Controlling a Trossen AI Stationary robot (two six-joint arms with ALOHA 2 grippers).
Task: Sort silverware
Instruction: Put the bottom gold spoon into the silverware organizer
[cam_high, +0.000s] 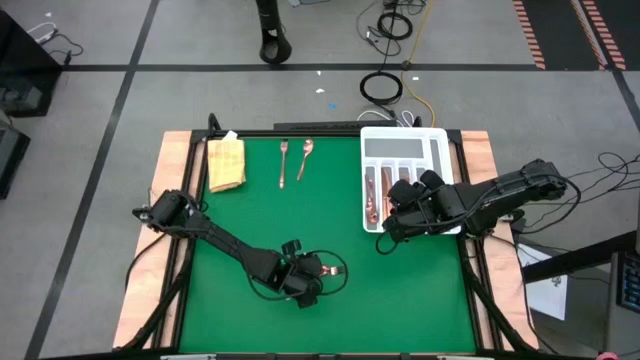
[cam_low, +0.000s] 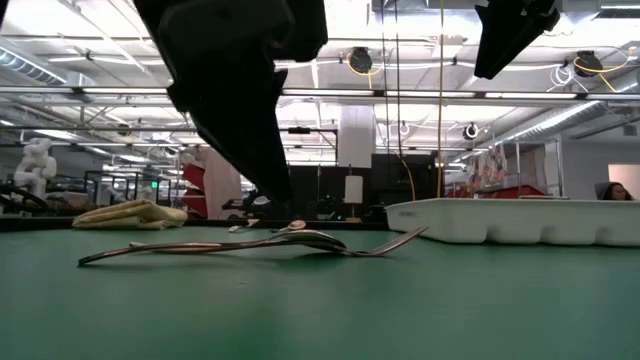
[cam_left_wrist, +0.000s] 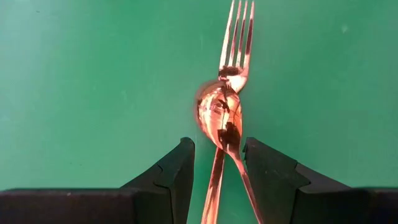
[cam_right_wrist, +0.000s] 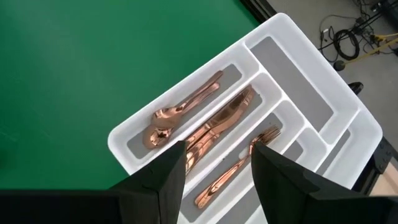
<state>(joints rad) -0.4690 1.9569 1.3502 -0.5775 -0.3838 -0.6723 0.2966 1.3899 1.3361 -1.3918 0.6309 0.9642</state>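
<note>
Low in the high view's centre, the left gripper (cam_left_wrist: 217, 168), parted narrowly, hovers above a shiny copper spoon (cam_left_wrist: 217, 115) crossing a fork (cam_left_wrist: 238, 43)

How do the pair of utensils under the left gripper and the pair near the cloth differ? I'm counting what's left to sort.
The near pair, a spoon and fork, lie crossed and touching below the open fingers of the left gripper. The far fork and far spoon lie apart, side by side, beside the cloth, with no gripper near. All four are copper-coloured and outside the tray.
</note>
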